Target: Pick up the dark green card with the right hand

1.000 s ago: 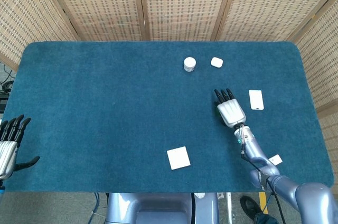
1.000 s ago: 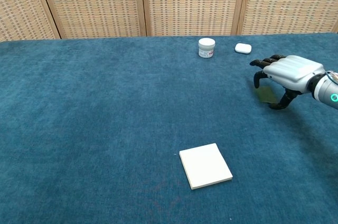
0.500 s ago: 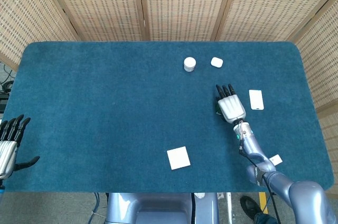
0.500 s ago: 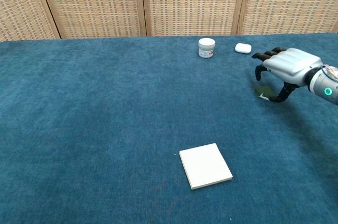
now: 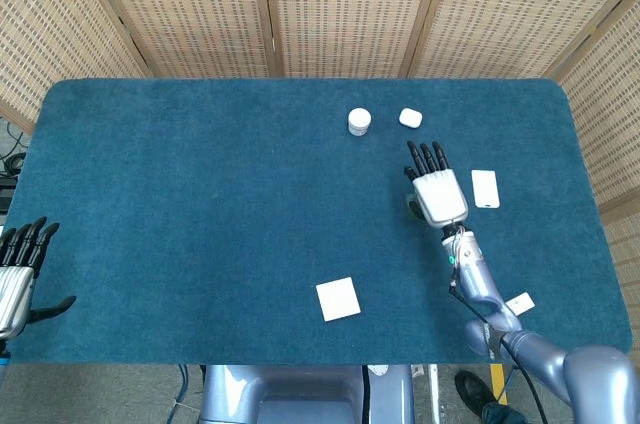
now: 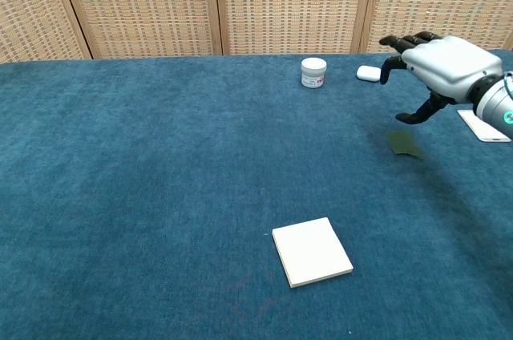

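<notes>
The dark green card [image 6: 404, 143] lies flat on the blue table cloth [image 6: 160, 163], towards the far right of the table, and nothing is touching it. From the chest view it shows as a dull patch barely darker than the cloth; from the head view it is mostly hidden beneath the hand, so I cannot make out its edges there.

The right hand [image 6: 437, 67] hangs in the air above and a little beyond the card, palm down, fingers spread and slightly curled, thumb pointing down towards the cloth. It holds nothing. The left hand [image 5: 18, 269] hovers over the near left edge of the table, fingers apart and empty.

As I judge it, the pick is not yet made: the card is on the cloth and the hand is clear of it. What is left is to come down over the card, get fingertips under or against an edge of something so thin, pinch it and lift.

Elsewhere sit a small white jar [image 6: 313, 72], a white earbud case [image 6: 369, 74], a white card [image 6: 483, 125] to the right, and a white square pad [image 6: 312, 252] nearer me.
</notes>
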